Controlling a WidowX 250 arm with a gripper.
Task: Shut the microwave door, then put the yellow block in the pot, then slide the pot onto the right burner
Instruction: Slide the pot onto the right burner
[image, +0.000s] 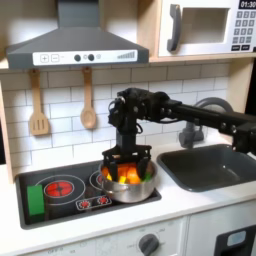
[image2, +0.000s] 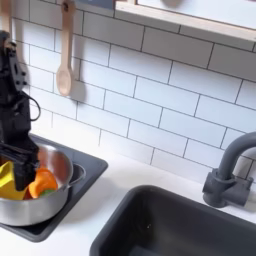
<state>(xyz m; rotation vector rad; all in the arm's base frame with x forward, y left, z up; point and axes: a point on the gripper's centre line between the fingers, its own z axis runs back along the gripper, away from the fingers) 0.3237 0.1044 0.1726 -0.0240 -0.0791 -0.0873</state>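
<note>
Shiny round steel pot (image: 131, 183) (low-walled)

One pot (image: 132, 186) on the stove. Two burners (image: 62, 187) marked in red rings, one mostly under the pot. Two wooden utensils (image: 38, 106) on the tiled wall. One microwave (image: 205, 28), one sink (image: 212, 165), one tap (image2: 228, 172). One green block (image: 36, 203). One robot arm (image: 190, 108). One range hood (image: 75, 45).
</note>
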